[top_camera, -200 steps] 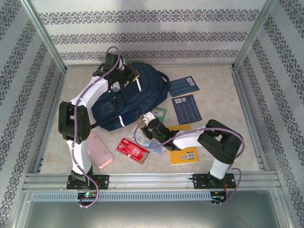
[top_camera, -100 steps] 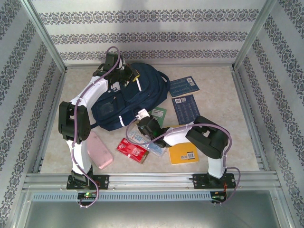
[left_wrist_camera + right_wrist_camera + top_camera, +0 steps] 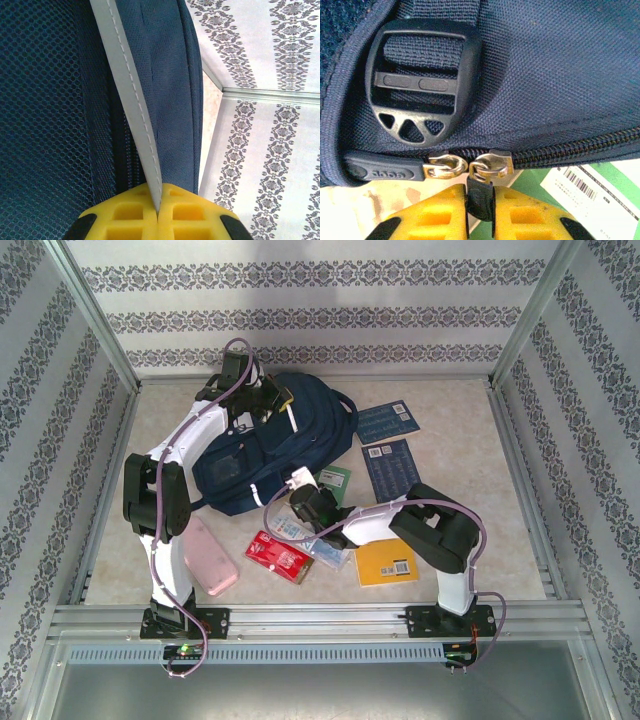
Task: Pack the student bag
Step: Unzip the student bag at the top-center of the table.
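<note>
The navy student bag [image 3: 262, 462] lies at the table's back left. My left gripper [image 3: 268, 400] is at its top end; in the left wrist view the yellow fingers [image 3: 125, 215] are shut on a grey-white strip [image 3: 127, 90] of the bag [image 3: 50, 100]. My right gripper [image 3: 300, 486] is at the bag's near right edge. In the right wrist view its jaws [image 3: 480, 202] are closing on the black pull tab [image 3: 480, 197] of the right-hand metal zipper slider [image 3: 493, 166]. A second slider [image 3: 442, 166] sits just left of it, under a black buckle [image 3: 422, 75].
A green book [image 3: 337, 478] lies beside the right gripper, two blue books [image 3: 388, 423] [image 3: 393, 468] further right, a yellow book [image 3: 390, 562] near the right arm. A clear packet [image 3: 300, 535], a red packet [image 3: 278, 555] and a pink case [image 3: 212, 558] lie in front of the bag.
The right gripper has shifted a little at the bag's near edge and is closing on the zipper pull tab. The left arm has stayed in place.
</note>
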